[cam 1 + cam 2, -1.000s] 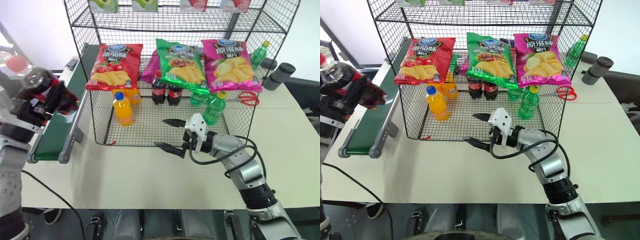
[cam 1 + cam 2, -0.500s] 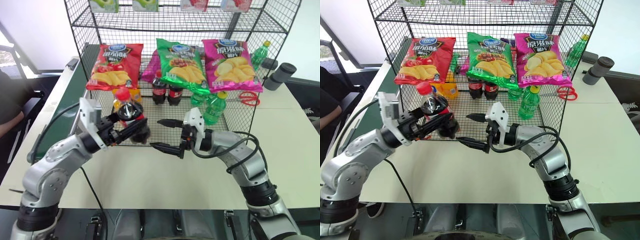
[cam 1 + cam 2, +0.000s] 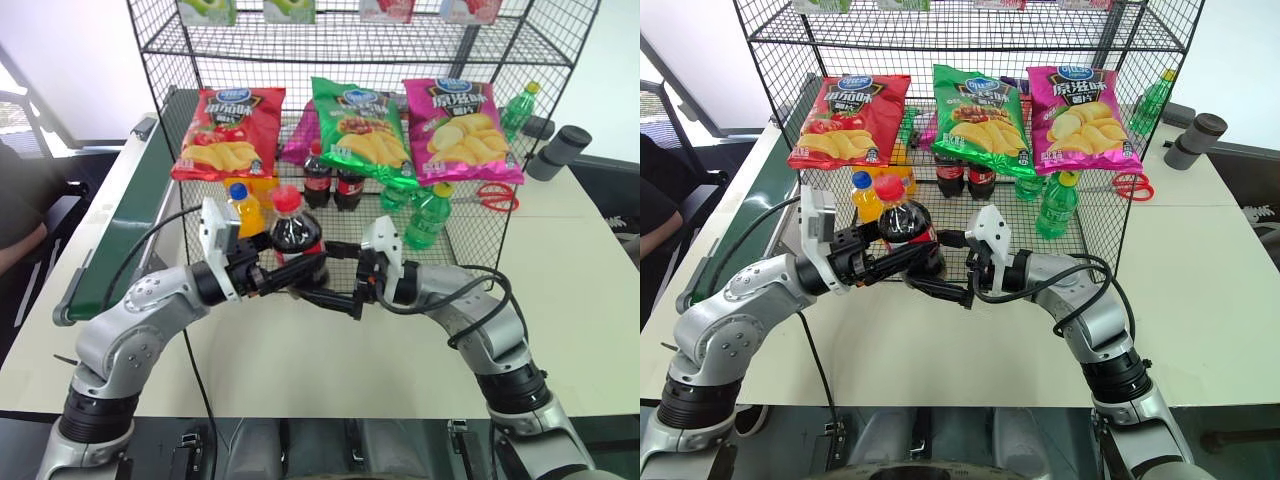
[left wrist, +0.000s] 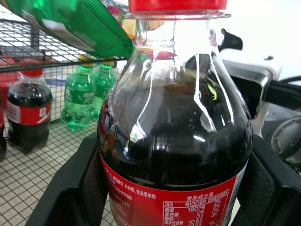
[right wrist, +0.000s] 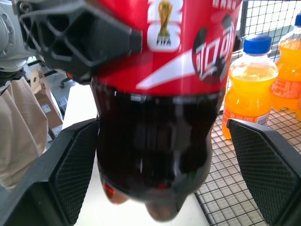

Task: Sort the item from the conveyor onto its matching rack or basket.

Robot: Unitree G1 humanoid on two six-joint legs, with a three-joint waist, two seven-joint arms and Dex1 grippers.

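A: Left eye view — where is the cola bottle [image 3: 294, 232] sitting?

B: It is standing upright in the left gripper [image 3: 285, 272], whose fingers are pinching its lower body, in front of the black wire rack [image 3: 200, 140]. The right gripper [image 3: 338, 272] is reaching in with jaws spread on either side of the bottle's base.

A: Left wrist view?

B: Both black fingers [image 4: 70, 188] are pressing against the red label.

A: Right wrist view?

B: The pads [image 5: 77, 165] are standing wide; one is lying close against the bottle, the other is staying clear. An orange-drink bottle [image 5: 248, 89] is standing in the rack behind.
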